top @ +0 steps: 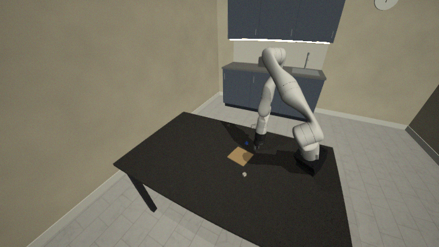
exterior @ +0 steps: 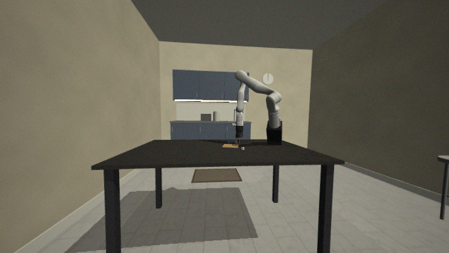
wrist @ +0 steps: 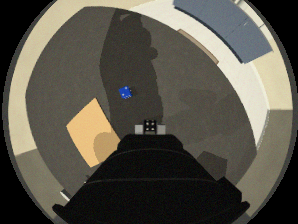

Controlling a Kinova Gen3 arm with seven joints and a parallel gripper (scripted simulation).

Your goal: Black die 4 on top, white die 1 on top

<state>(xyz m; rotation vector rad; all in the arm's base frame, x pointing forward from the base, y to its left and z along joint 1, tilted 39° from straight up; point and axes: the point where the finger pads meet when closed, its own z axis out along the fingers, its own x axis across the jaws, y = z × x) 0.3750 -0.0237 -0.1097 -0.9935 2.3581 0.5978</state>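
- One gripper [top: 256, 147] [exterior: 237, 142] [wrist: 150, 124], fingers drawn together on the black die [wrist: 150, 125], one pad at each side. Risk: an uneven or shallow grip could let the die twist or slip during lifting or turning.
- One black die, off the mat; whether it touches the table cannot be told. Pale pips show in the wrist view, but the exact count is uncertain; a misread face would spoil the turn.
- One blue die [top: 246, 143] [exterior: 229, 142] [wrist: 125, 92], near the gripper, beside the mat. Risk: a low sideways swing could knock it onto another face.
- One tan mat [top: 237, 153] [exterior: 230, 146] [wrist: 89, 129], flat. Risk: fingers pressing low could drag it; a release near its edge could leave a die overhanging.
- One white die [top: 244, 174] [exterior: 242, 148], off the mat's far side from the blue; pips illegible, absent from the wrist view.
- One black table [top: 172, 144] [exterior: 188, 153] [wrist: 60, 75], dark enough to swallow the black die in both outside views.
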